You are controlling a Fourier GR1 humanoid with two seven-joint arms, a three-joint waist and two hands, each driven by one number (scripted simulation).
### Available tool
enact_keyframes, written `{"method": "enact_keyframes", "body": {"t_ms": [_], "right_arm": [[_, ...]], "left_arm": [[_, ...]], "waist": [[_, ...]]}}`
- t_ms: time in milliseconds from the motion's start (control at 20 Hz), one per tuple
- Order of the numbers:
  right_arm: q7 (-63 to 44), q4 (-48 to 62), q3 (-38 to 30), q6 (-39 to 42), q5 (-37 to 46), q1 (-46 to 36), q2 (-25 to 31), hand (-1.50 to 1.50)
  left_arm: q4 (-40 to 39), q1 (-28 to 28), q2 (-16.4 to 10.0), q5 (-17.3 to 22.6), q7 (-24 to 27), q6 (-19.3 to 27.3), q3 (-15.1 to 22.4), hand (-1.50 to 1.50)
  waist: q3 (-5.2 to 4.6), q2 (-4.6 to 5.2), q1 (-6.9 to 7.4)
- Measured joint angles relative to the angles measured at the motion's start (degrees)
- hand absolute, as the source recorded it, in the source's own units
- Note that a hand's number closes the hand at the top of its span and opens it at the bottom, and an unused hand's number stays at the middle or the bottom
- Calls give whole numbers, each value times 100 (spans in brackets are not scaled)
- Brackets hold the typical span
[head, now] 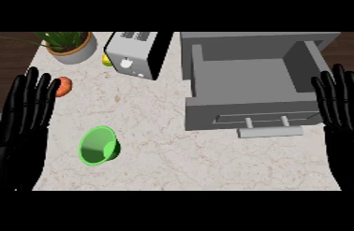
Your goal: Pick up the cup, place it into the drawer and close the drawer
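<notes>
A green cup [99,146] lies on its side on the marble counter at the lower left, its mouth facing left. The grey drawer [243,75] at the upper right is pulled open and holds nothing, with its bar handle [270,132] on the front. My left hand [26,108] rests open at the left edge, fingers up, left of and above the cup. Along the right edge my right hand [336,104] rests open, fingers up, beside the drawer's right wall.
A silver toaster [136,54] stands at the back centre with a yellow object [107,61] at its left. A potted plant [69,45] is at the back left. An orange-red fruit [63,86] lies by my left fingertips.
</notes>
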State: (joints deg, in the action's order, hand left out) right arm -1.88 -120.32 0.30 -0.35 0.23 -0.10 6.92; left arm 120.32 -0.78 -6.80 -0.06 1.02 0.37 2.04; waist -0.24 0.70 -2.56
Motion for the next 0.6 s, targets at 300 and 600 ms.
{"method": "enact_keyframes", "body": {"t_ms": [300, 600], "right_arm": [[112, 1, -246, 28, -108, -15, -3, -150], [-90, 145, -171, 228, 28, -127, 194, -150]], "left_arm": [[317, -382, 56, 196, 21, -432, 458, -150], [163, -946, 330, 1134, -179, -647, 525, -150]], "waist": [[18, -60, 209], [21, -68, 268]]}}
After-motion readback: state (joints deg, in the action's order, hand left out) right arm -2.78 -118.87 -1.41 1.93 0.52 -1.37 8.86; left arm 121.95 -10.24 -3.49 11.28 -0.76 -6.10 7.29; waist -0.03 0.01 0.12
